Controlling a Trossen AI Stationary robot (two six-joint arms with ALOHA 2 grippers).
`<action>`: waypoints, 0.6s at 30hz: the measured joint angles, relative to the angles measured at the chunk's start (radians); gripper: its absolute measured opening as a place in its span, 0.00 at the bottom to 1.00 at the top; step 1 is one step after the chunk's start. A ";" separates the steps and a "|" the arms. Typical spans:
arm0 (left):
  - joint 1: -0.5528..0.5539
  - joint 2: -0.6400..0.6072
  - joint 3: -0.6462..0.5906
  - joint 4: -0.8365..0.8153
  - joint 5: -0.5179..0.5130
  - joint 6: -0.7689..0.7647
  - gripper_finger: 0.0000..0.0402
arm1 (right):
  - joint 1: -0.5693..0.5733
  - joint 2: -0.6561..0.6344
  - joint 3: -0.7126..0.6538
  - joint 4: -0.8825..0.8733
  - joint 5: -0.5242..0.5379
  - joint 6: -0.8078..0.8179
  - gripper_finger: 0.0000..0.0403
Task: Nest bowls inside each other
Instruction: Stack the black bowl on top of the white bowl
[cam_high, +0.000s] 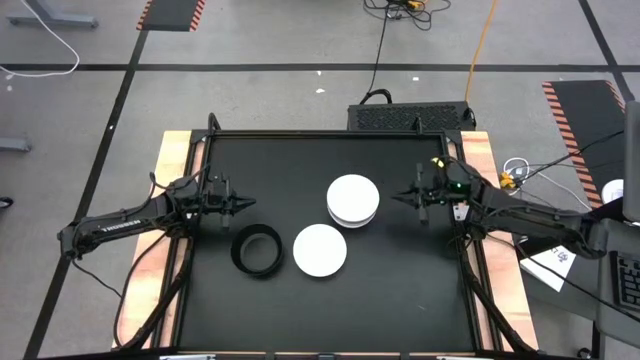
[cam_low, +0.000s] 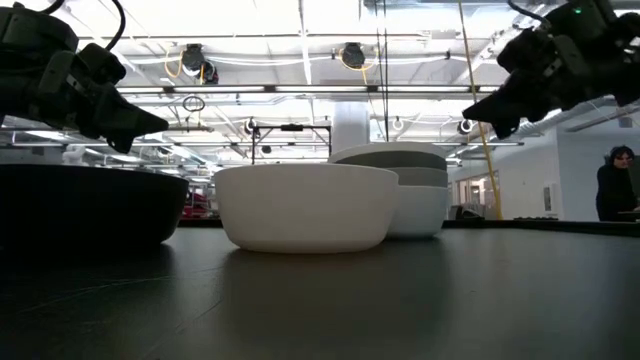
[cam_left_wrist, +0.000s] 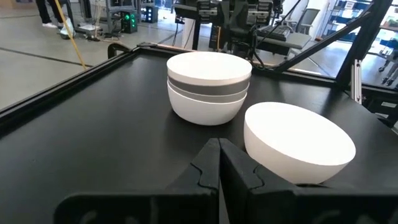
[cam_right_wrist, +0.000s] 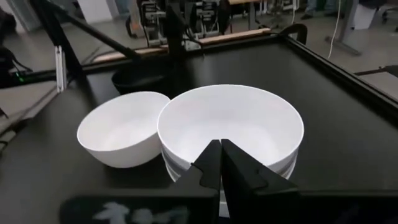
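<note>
Bowls sit near the middle of my black worktop (cam_high: 400, 300) in three separate spots. A nested stack (cam_high: 352, 200) stands toward the far side: a white bowl on top, a grey band below it, and a white bowl at the base, as my left wrist view shows (cam_left_wrist: 208, 87). How many bowls are in that stack I cannot tell. Just beside it, nearer the front edge, a single white bowl (cam_high: 320, 250) rests upright; whether the two touch is unclear. Left of that one, close but apart, lies the black bowl (cam_high: 257, 251), also upright and empty.

My left end effector (cam_high: 243, 207) hangs above the worktop to the left of the stack and just behind the black bowl, its fingers pressed together and holding nothing. My right end effector (cam_high: 400, 198) hangs to the right of the stack, pointing toward it, its fingers likewise closed with nothing between them. In the low view both hover clear above the bowls' rims.
</note>
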 joint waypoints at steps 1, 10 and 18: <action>0.000 0.000 0.000 0.000 0.001 0.000 0.02 | 0.002 -0.015 -0.010 0.003 0.000 0.011 0.00; 0.000 0.000 0.000 0.000 0.001 -0.002 0.02 | 0.134 -0.128 -0.061 0.035 0.112 0.038 0.00; 0.000 0.000 0.000 0.001 0.001 0.001 0.02 | 0.271 -0.136 -0.062 0.033 0.220 0.011 0.00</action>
